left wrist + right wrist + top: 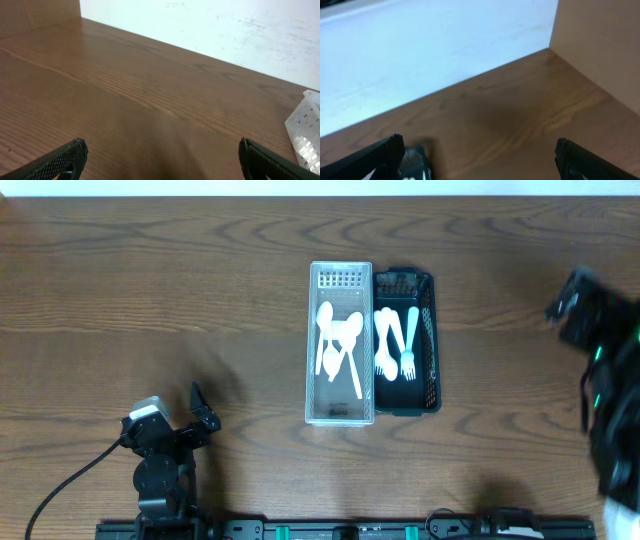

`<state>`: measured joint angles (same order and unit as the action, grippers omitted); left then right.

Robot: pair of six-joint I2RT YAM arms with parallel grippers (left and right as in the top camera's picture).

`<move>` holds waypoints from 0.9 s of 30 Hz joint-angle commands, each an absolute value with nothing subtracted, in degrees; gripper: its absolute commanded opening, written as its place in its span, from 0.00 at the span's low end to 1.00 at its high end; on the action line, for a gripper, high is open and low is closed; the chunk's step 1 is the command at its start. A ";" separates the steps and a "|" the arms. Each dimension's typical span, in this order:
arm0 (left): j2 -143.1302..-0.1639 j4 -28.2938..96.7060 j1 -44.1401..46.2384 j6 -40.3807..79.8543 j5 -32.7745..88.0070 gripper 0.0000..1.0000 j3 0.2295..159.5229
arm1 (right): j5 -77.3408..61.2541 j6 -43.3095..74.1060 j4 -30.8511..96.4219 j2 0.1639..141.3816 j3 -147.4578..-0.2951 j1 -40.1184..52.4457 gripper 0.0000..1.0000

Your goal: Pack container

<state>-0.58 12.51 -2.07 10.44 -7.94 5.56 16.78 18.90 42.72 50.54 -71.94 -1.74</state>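
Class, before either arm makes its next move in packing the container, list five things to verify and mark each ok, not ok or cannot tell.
1. Left hand open and empty: ok.
2. Right hand open and empty: ok.
3. Spoons lie inside the clear container: ok.
4. Forks lie inside the black basket: ok.
5. Right arm pose readable in the overhead view: not ok, it is blurred at the table's edge.
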 commanded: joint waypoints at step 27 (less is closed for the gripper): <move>-0.23 12.75 -1.78 9.87 -8.64 0.98 3.97 | 20.86 26.68 33.06 0.91 -8.84 -0.56 0.99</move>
<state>-0.58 12.40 -2.07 10.44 -7.94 5.52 20.60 28.47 34.30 1.85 -10.57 -0.99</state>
